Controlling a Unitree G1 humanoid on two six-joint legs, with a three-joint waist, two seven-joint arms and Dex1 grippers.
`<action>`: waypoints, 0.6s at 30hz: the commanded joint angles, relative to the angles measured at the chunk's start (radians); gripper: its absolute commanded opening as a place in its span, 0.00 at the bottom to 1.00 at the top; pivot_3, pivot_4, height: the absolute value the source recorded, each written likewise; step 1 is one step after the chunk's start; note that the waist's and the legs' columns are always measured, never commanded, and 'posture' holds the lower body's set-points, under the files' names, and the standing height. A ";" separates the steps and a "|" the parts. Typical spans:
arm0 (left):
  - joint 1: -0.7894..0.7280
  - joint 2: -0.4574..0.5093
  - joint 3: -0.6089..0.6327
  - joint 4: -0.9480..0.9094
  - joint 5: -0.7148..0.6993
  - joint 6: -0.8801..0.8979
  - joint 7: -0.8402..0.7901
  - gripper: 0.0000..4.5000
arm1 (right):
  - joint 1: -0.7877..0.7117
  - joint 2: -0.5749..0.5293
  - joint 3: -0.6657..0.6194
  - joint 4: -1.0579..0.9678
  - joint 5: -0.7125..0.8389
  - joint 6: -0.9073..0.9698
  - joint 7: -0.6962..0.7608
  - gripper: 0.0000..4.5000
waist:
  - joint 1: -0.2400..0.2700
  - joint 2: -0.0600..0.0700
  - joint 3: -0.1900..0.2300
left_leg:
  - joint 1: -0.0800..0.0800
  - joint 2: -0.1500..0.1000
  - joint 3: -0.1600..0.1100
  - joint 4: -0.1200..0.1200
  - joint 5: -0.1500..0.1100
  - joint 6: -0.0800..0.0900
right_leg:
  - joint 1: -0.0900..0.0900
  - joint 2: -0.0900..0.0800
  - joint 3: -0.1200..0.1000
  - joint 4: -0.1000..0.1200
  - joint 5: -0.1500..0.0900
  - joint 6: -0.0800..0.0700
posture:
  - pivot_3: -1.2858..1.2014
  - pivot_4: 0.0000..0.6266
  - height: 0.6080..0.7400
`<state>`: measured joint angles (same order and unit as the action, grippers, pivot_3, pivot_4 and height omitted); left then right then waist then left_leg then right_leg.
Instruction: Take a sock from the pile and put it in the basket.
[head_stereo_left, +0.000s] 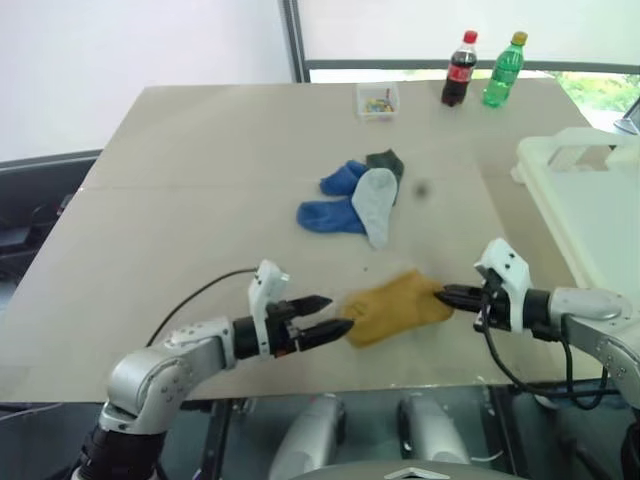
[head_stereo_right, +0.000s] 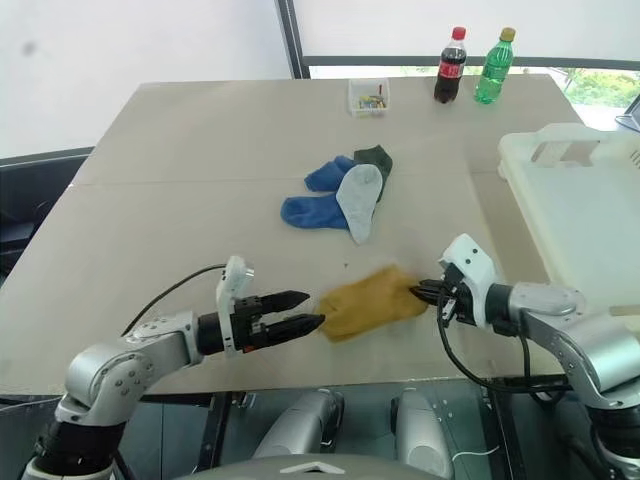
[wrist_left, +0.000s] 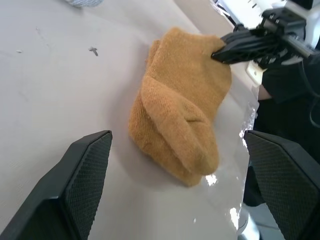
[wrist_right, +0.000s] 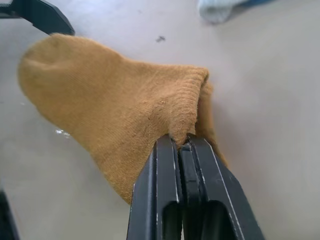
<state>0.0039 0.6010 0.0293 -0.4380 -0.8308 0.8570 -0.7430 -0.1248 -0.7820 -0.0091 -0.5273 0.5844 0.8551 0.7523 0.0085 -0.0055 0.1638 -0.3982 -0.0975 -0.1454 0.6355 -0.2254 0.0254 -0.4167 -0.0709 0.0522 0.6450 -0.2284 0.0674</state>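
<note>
- The right end effector (head_stereo_left: 447, 296) had its two black fingers pressed together on the cuff edge of a mustard-yellow sock (head_stereo_left: 398, 306); in the right wrist view the knit fabric was pinched between the finger pads (wrist_right: 167, 165).
- The left end effector (head_stereo_left: 328, 316) stood at the opposite, toe end of the same sock with its fingers spread wide; the left wrist view showed the sock lying between and beyond the two pads (wrist_left: 87, 170), touching neither.
- The sock lay low over the desk (head_stereo_left: 180, 200), between the two end effectors, its toe end just beside the left fingertips.
- The pile (head_stereo_left: 360, 196) of remaining socks, blue, light grey and dark green, lay on the desk beyond both end effectors, well apart from them.
- The basket (head_stereo_left: 590, 190), pale cream with a cut-out handle, stood beyond the right end effector and to its outer side, at the desk's edge.
- A small clear plastic box (head_stereo_left: 378, 100) and two bottles, one dark with a red cap (head_stereo_left: 460, 70) and one green (head_stereo_left: 503, 72), stood at the far end of the desk, far beyond the pile.
</note>
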 joint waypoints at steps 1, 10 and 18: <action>0.000 0.007 -0.002 -0.022 0.018 -0.042 -0.025 1.00 | 0.004 -0.018 -0.020 -0.017 -0.015 -0.040 0.013 0.37 | 0.004 0.000 0.000 | 0.000 0.000 0.000 0.000 0.000 0.000 | 0.000 0.000 0.000 0.000 0.000 0.000 | 0.52 0.24 1.00; 0.018 0.013 -0.006 -0.009 0.050 -0.069 -0.053 1.00 | 0.059 -0.054 -0.084 -0.040 -0.048 -0.132 0.052 0.57 | 0.005 0.000 0.000 | 0.000 0.000 0.000 0.000 0.000 0.000 | 0.000 0.000 0.000 0.000 0.000 0.000 | 0.52 0.24 1.00; 0.018 0.008 -0.023 0.002 0.049 -0.056 -0.076 1.00 | 0.050 -0.044 -0.017 -0.069 -0.063 -0.203 0.099 0.03 | 0.004 0.000 0.000 | 0.000 0.000 0.000 0.000 0.000 0.000 | 0.001 0.000 -0.001 -0.001 0.000 0.000 | 0.52 0.24 1.00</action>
<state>0.0215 0.6043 0.0064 -0.4218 -0.7715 0.8018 -0.8047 -0.0658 -0.8287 -0.0533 -0.5708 0.5432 0.6874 0.8439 0.0124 -0.0057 0.1638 -0.3979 -0.0970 -0.1458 0.6355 -0.2254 0.0254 -0.4157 -0.0707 0.0515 0.6444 -0.2286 0.0676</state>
